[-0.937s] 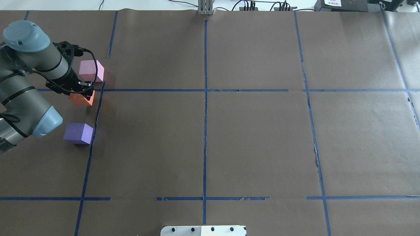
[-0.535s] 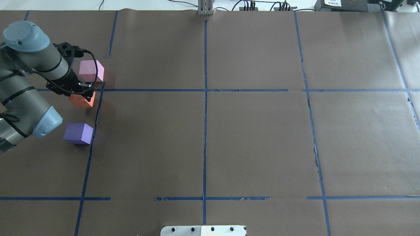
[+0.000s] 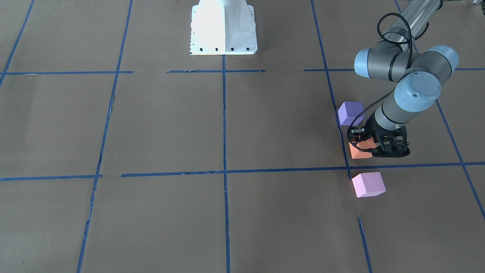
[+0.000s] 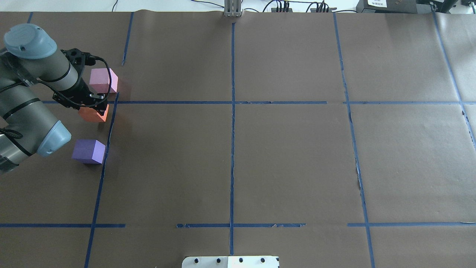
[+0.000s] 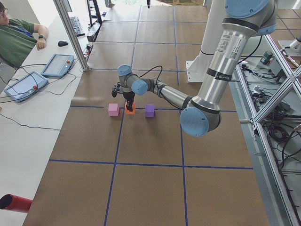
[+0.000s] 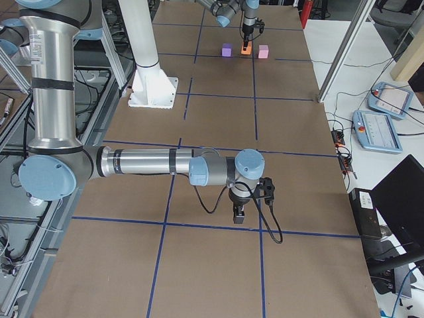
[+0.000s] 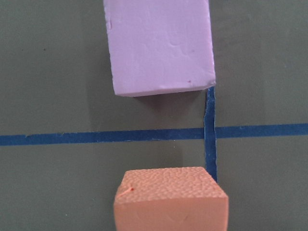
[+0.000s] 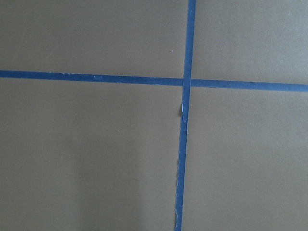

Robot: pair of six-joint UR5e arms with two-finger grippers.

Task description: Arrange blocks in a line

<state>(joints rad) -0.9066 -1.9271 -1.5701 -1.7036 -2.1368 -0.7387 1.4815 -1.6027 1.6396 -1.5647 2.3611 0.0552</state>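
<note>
While the orange block [image 3: 358, 152] is being let go by the left gripper [image 3: 370, 146], it should be left flat and square to the blue tape line [image 4: 111, 123]. The jaws should be opened only once its base is fully seated. A straight lift afterwards is called for, so that the soft foam is not dragged out of row. The fingers are seen opening on either side of the block, with nothing else touched. Whether the block is resting on the brown paper [image 4: 260, 156] or hung just above it cannot be told. Outward now: the pink block [image 4: 102, 80] is found just beyond, and the purple block [image 4: 88, 150] nearer the robot, both apart from the orange one. The right gripper [image 6: 238, 213] is parked well away; its opening cannot be judged.
</note>
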